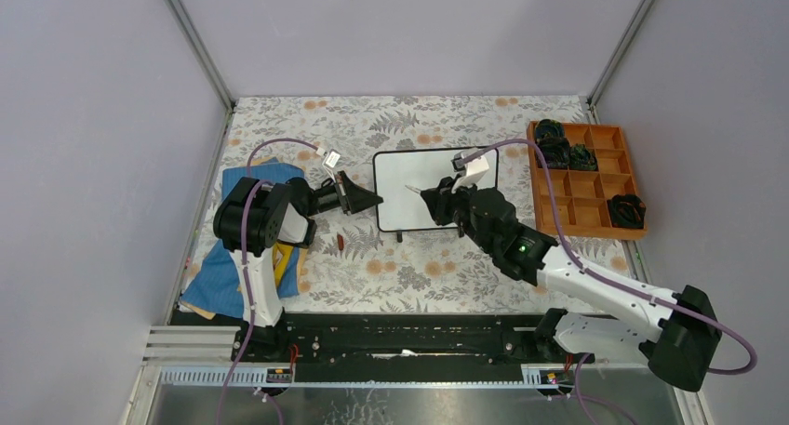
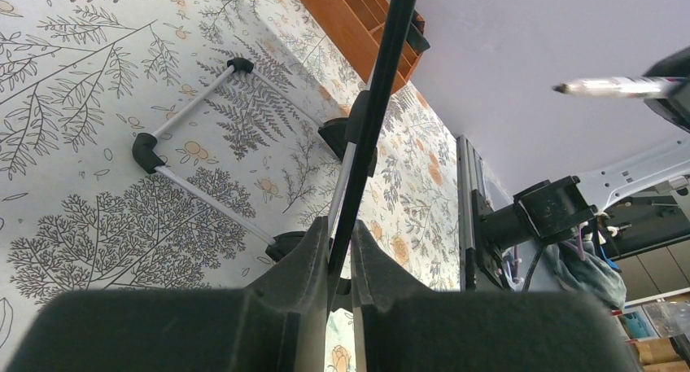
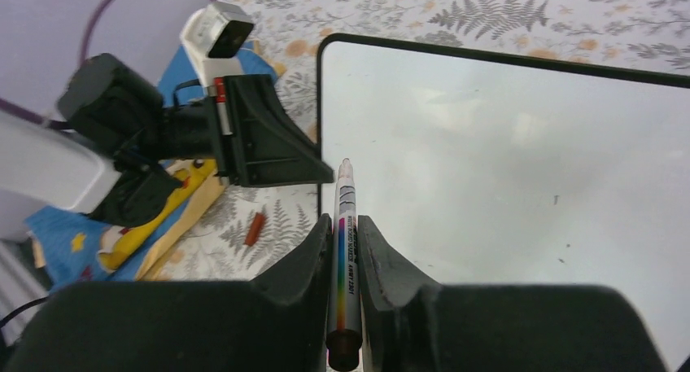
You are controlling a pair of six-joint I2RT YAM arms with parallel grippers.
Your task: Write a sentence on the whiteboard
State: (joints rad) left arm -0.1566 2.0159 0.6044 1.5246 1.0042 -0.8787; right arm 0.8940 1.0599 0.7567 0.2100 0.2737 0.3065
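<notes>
The whiteboard (image 1: 447, 169) stands on the floral table, black-framed. Its white face (image 3: 504, 144) carries only a few tiny specks, and no sentence shows on it. My left gripper (image 1: 377, 199) is shut on the board's left edge. In the left wrist view the thin black frame (image 2: 382, 87) runs up from between the fingers of that gripper (image 2: 340, 229). My right gripper (image 3: 345, 221) is shut on a white marker (image 3: 345, 242) with a rainbow stripe, its tip hovering in front of the board's left part near the frame. The marker (image 2: 610, 85) also shows in the left wrist view.
An orange compartment tray (image 1: 581, 185) with several dark bundles stands at the right. A blue and yellow cloth (image 1: 219, 276) lies under the left arm. A small red-brown cap (image 1: 341, 243) lies on the table left of the board. A folding wire stand (image 2: 195, 156) shows behind the board.
</notes>
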